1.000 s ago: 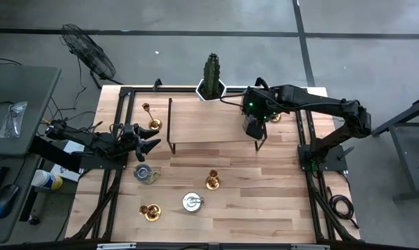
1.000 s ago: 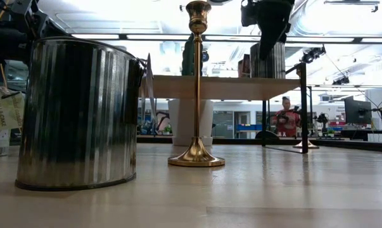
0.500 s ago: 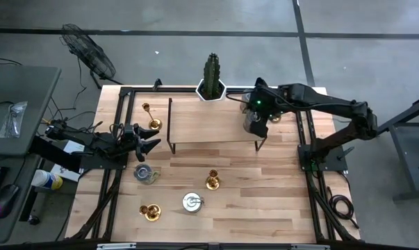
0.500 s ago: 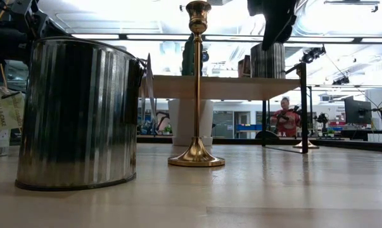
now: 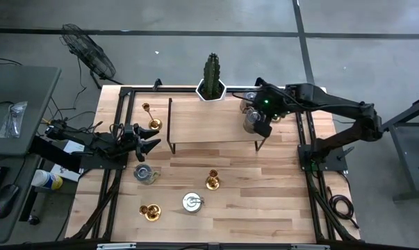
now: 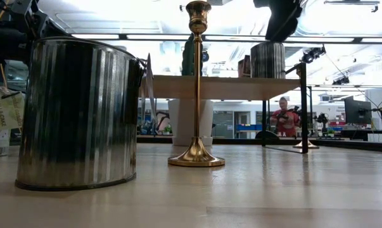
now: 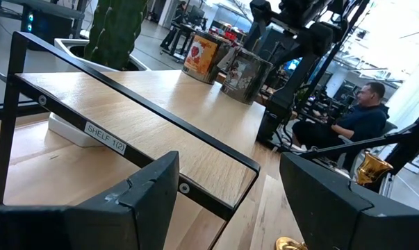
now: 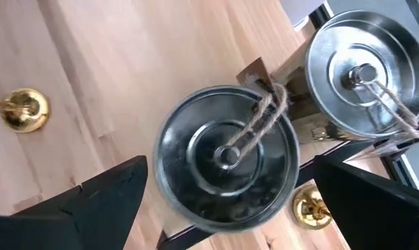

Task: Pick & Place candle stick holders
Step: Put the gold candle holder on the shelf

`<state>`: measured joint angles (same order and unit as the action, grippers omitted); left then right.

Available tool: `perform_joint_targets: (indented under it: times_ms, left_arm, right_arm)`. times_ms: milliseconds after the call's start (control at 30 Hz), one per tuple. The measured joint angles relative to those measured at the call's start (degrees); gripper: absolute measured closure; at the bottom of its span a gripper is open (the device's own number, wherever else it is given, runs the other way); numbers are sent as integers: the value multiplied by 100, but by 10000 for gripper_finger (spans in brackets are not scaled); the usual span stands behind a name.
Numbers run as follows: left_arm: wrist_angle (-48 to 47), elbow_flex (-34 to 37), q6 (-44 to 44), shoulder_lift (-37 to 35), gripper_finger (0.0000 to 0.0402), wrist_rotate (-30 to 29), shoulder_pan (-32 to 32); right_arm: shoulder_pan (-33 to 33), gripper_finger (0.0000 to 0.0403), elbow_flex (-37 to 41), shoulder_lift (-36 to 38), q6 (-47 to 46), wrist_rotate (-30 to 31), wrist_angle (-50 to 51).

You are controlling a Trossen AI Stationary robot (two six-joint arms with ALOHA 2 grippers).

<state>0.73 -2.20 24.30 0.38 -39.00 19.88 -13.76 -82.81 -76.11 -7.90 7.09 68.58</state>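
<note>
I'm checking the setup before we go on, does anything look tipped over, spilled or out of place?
Nothing stands out. The gold candle stick holders seen clearly stand upright, and the silver tins sit upright on the shelf and table. The right claw, open, hovers above the shelf's right-end tin.

Place: a robotics lab or workshop hall.
Floor: bare grey concrete (image 5: 195, 17) with dark taped lines.
Bench: wooden table (image 5: 223, 222) in a black metal frame.
Beside left gripper (image 5: 151, 144): a desk with a mouse (image 5: 6, 196).
Beyond it: a floor fan (image 5: 88, 51).
Behind: ceiling strip lights (image 6: 159, 37), monitors (image 6: 357, 111), a seated person (image 7: 355, 119).
</note>
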Motion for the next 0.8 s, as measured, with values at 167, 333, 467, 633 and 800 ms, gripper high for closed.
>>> perform_joint_targets:
  times_ms: [167,333,467,633,800]
  left_arm:
    - [0,0,-1,-1,156,0,0]
    - [0,0,-1,0,156,-2,0]
    - [0,0,-1,0,156,0,0]
    - [0,0,1,0,156,0,0]
    - [0,0,1,-2,156,0,0]
  right_arm:
    - [238,3,0,204,-37,-11,22]
    - [575,3,0,335,-442,51,78]
    - [857,3,0,459,-877,214,278]
    - [1242,3,7,705,-1403,484,526]
    - [1633,9,276,1187,-1935,483,661]
